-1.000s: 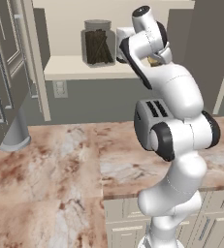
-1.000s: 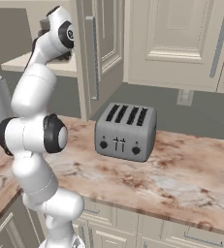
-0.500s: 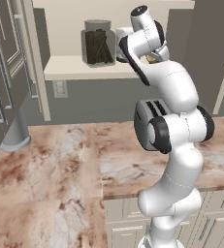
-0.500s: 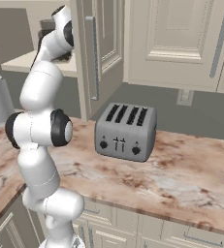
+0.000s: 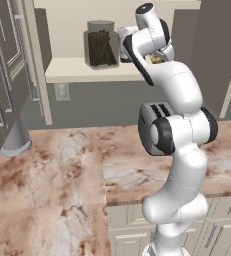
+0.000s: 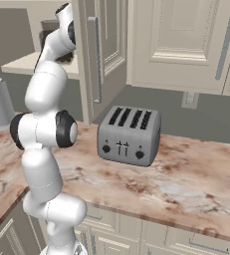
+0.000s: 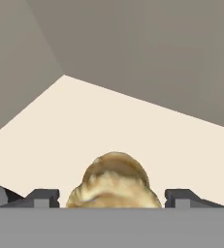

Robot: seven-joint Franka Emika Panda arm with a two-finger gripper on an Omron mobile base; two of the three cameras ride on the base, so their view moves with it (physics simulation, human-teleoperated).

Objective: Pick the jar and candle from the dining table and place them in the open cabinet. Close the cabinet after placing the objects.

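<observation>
The gripper (image 7: 113,196) stands with its jaws spread, clear of the candle (image 7: 114,181) between them — the candle rests on the pale shelf (image 7: 133,131) of the cabinet (image 5: 67,70). On that same shelf the jar (image 5: 101,44) stands upright, beside the arm.

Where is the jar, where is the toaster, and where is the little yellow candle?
jar (image 5: 101,47): left base view, middle of its glass side, on the cabinet shelf.
toaster (image 6: 129,135): right base view, its grey front face.
candle (image 7: 114,181): hand view, its yellowish top, between the finger tips.
</observation>
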